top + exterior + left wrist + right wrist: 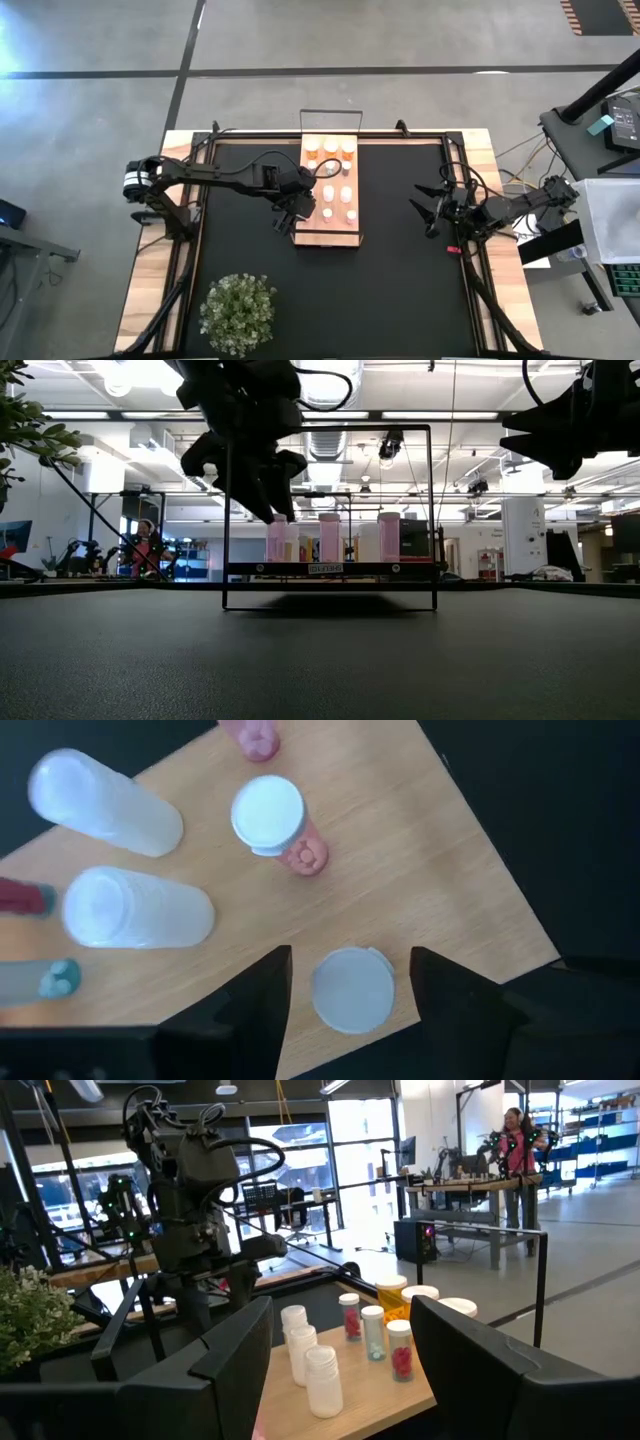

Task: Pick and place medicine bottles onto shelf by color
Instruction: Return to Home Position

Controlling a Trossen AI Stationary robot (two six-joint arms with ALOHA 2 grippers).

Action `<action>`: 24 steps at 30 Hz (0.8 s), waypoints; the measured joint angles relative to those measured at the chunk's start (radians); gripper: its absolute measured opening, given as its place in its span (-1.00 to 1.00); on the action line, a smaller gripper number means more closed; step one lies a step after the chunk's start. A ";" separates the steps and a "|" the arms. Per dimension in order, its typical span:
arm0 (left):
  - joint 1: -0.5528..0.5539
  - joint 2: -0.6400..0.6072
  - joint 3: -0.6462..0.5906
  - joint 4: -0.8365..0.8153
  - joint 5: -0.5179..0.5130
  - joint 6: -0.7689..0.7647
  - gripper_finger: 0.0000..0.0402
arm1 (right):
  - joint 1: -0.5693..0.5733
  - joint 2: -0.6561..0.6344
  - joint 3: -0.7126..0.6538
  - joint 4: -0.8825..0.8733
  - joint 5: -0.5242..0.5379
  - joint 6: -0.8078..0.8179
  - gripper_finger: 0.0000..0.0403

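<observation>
High view: shelf (312,236) sits mid-table on the black mat (400,290), holding the medicine bottles (328,193), with orange ones in the back row and white caps nearer the front. The left gripper (297,217) is over the shelf's front left corner. The right gripper (422,208) is well apart from the shelf, over the mat's right side. A plant (238,312) stands at the front left. Low view: three pink bottles (329,537) stand upright in a row on the shelf (330,569). The left gripper (270,510) hangs just above the leftmost one, and the right gripper (512,432) is high at the right. Left wrist view: the left gripper (350,952) has its jaws apart, straddling a white-capped bottle (352,988) at the shelf corner, with a gap on each side of the cap. More bottles stand beyond on the wood (400,850). Right wrist view: the right gripper (342,1305) has its jaws wide apart and holds nothing. It looks at the shelf (360,1400) with upright bottles and the left arm behind them. A person (515,1130) stands far back in the room.
</observation>
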 joint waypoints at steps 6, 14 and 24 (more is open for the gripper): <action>0.000 -0.039 0.000 -0.017 0.000 0.000 -0.06 | 0.000 0.000 0.000 0.000 0.000 0.000 0.13; 0.014 -0.141 -0.002 -0.121 -0.017 0.008 -0.07 | 0.000 0.000 0.000 -0.001 0.000 0.000 0.13; 0.028 -0.414 -0.003 -0.249 -0.048 -0.063 -0.07 | 0.000 0.000 0.000 -0.003 0.000 0.000 0.13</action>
